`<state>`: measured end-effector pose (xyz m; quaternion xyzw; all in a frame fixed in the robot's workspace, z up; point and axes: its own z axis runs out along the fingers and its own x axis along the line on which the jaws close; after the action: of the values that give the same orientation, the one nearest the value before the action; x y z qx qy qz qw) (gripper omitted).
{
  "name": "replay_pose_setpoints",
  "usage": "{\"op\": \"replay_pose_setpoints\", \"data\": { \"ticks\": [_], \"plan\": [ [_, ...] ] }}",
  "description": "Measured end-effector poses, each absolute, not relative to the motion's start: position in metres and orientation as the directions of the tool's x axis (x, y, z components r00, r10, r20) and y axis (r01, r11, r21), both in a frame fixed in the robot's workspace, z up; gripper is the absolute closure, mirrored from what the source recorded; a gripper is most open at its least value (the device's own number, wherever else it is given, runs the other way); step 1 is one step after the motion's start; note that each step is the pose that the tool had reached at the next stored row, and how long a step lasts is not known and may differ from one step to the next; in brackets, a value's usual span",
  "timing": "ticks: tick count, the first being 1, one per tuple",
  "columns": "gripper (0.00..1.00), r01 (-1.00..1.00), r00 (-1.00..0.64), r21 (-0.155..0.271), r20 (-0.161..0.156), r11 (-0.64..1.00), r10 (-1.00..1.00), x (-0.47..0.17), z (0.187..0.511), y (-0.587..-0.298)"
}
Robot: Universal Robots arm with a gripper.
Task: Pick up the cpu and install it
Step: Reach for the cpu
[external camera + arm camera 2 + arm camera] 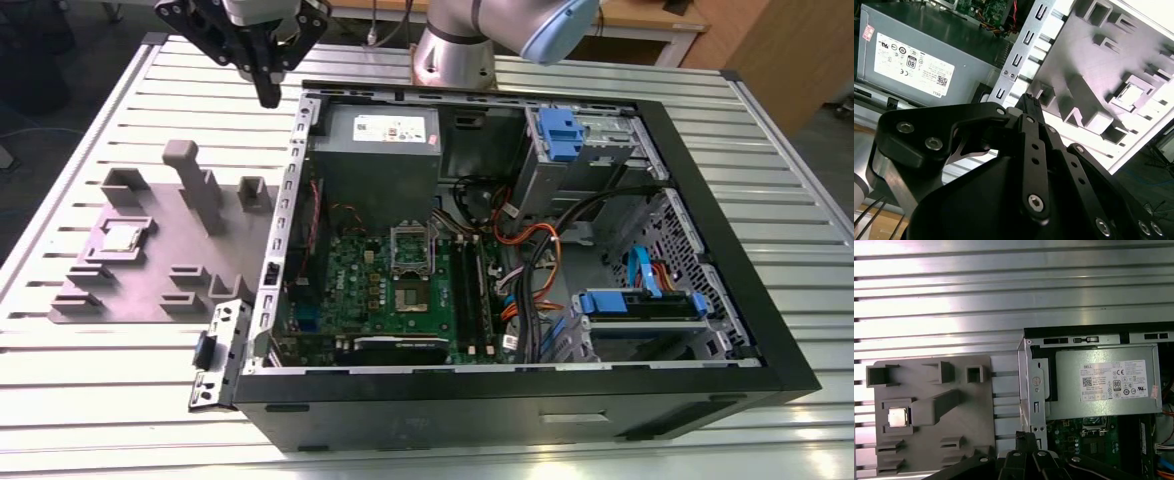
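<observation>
CPU point(123, 236) lies in grey fixture tray point(150, 285) recess, well apart from claw point(271, 96); claw closed, empty, hovering just beside computer case point(467, 400) corner.

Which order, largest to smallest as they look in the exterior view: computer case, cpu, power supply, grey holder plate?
1. computer case
2. grey holder plate
3. power supply, somewhat smaller than the plate
4. cpu, by far the smallest
</observation>
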<state>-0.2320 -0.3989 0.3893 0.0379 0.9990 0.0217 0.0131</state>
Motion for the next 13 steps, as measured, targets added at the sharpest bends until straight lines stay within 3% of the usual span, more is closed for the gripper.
{"op": "replay_pose_setpoints", "data": {
  "ticks": [13],
  "plan": [
    [0.89,0.075,-0.997,0.044,-0.025,0.996,0.076,-0.2346,0.3892,-0.3989]
  ]
}}
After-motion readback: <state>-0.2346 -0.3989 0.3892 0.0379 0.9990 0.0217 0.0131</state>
